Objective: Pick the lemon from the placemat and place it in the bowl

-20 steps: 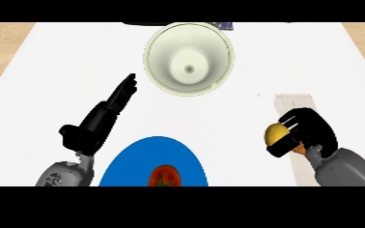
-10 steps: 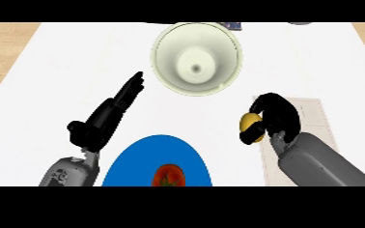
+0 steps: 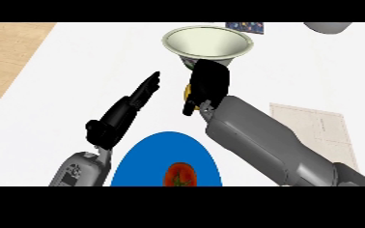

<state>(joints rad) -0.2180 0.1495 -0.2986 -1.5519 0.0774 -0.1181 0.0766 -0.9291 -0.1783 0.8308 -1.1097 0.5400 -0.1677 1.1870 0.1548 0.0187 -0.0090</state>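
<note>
My right hand (image 3: 208, 84) is curled round the yellow lemon (image 3: 187, 93), of which only a sliver shows at the hand's left edge. It hangs just in front of the cream bowl (image 3: 208, 42), which stands at the far middle of the counter, below the bowl's near rim. The beige placemat (image 3: 314, 125) lies at the right, partly hidden by my right forearm. My left hand (image 3: 127, 108) rests open left of centre, fingers straight and pointing toward the bowl.
A blue plate (image 3: 153, 154) with a tomato (image 3: 180, 175) on it lies at the near edge between my forearms. A grey object (image 3: 328, 27) and a dark patterned item (image 3: 247, 26) sit at the far edge. Wooden flooring shows at far left.
My right hand has carried the lemon from the right side leftward and away from me, up to the bowl's near side. The view has shifted; the left hand keeps its pose.
</note>
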